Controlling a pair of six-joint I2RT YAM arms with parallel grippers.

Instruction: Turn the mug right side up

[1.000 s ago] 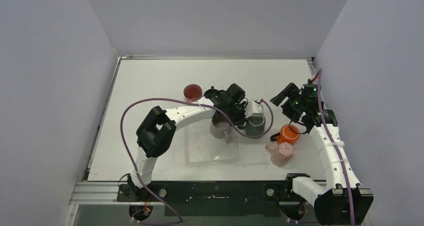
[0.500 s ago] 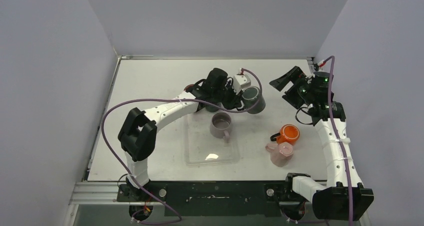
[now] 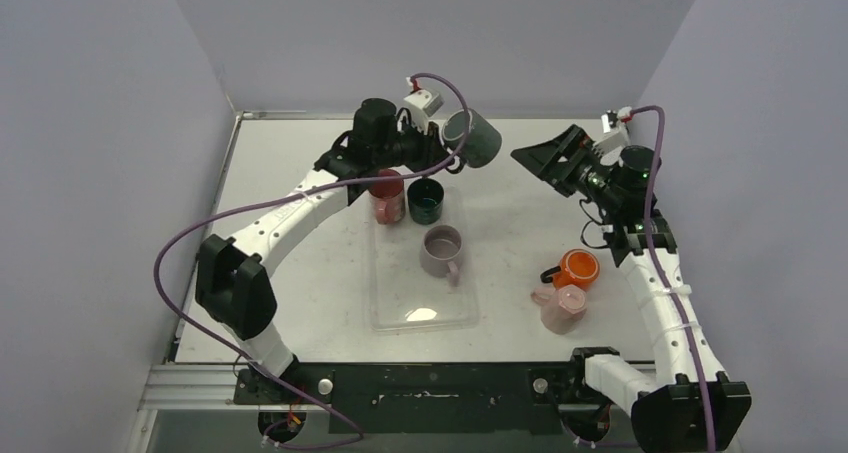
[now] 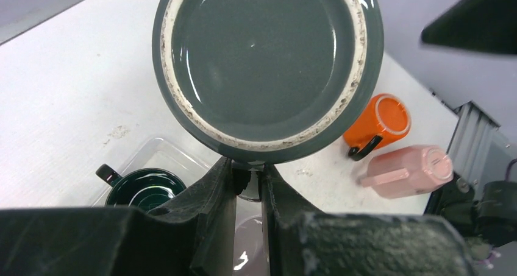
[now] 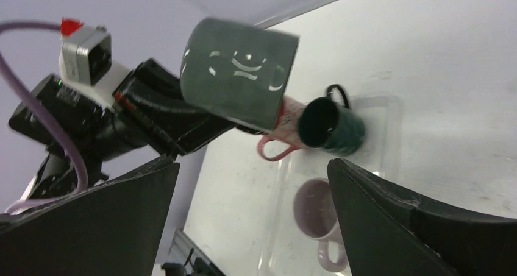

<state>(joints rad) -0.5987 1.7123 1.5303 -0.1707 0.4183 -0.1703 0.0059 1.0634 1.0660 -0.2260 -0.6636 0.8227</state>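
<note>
Step, as judged: mid-flip. Grey mug (image 3: 472, 139) aloft beyond tray (image 3: 380, 273) far edge, tipped sideways, base toward left wrist; left end effector (image 4: 248, 178) clamped on it. Right of tray, right end effector (image 3: 540, 159) spread wide, empty. Next: right end effector closes on mug, then left lets go.

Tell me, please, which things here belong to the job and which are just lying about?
Job: grey mug, left gripper holding it, open right gripper.
Idle: red mug, green mug, mauve mug, orange mug, pink mug, clear tray.
</note>
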